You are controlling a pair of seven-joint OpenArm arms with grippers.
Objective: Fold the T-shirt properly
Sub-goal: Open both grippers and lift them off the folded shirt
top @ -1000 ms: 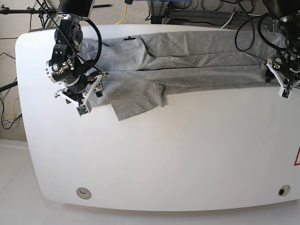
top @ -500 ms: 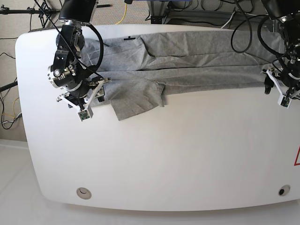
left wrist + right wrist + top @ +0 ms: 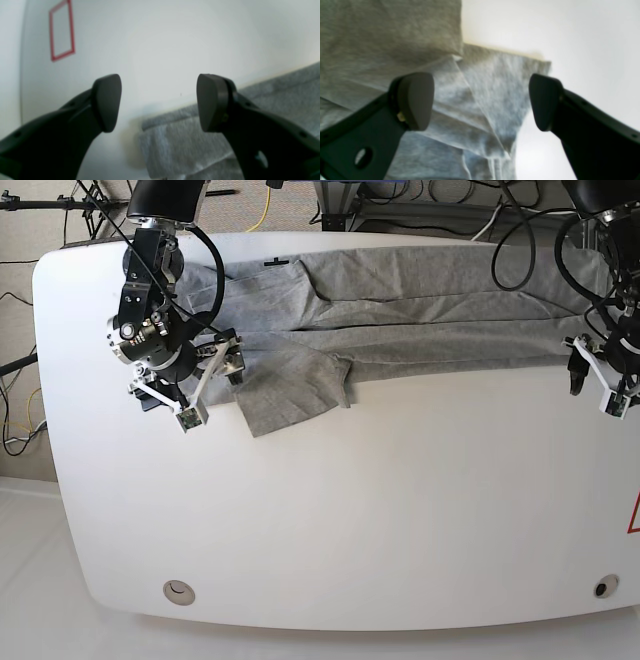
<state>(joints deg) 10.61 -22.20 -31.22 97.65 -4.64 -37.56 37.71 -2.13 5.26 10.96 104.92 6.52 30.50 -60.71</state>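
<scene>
Nearest us the white tabletop lies bare; along its far edge the T-shirt stretches crosswise. Our left fingers and right fingers gape apart, holding nothing. Cables trail on the floor behind.

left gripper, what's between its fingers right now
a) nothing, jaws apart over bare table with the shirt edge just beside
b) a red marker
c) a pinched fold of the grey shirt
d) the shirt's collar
a: in the left wrist view the left gripper has its jaws spread with only white table between them, and the T-shirt edge lies under and beside the right-hand finger, not gripped.
</scene>
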